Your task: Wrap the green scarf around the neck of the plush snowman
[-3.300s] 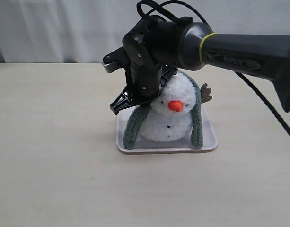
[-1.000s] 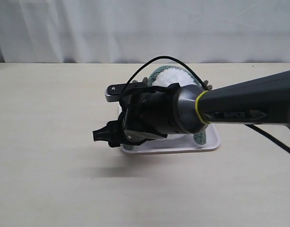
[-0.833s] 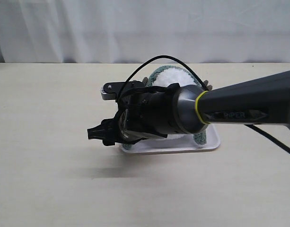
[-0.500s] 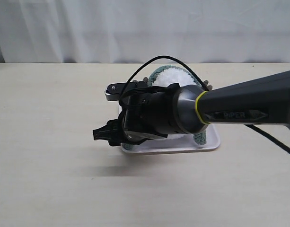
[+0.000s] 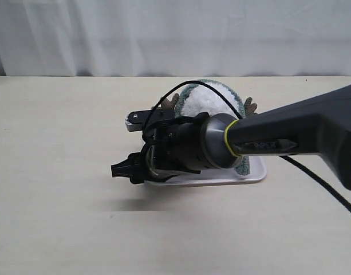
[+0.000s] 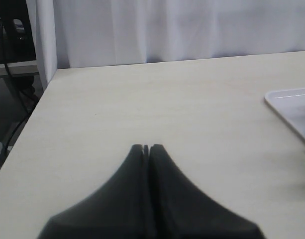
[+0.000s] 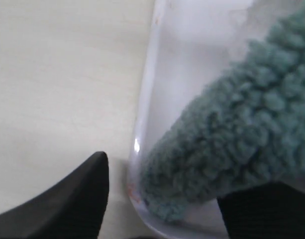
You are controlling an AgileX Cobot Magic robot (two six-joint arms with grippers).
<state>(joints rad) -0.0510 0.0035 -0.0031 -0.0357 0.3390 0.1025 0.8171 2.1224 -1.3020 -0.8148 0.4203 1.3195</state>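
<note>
My right claw (image 7: 162, 191) is spread, low at the tray (image 7: 145, 114) edge, w/ one end of the green scarf (image 7: 232, 134) betw. its fingers. Scarf arcs over the plush snowman (image 5: 206, 103) in the tray. Left claw (image 6: 146, 149) is pressed together over the tabletop (image 6: 142, 99).

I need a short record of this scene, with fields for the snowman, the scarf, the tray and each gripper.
snowman: on the tray, mostly hidden behind the right arm
scarf: draped over the snowman's head, one end lying in the tray
tray: white, on the table
right gripper: open, low at the tray's edge, scarf end between its fingers
left gripper: shut, empty, over the table
neck: not visible
</note>
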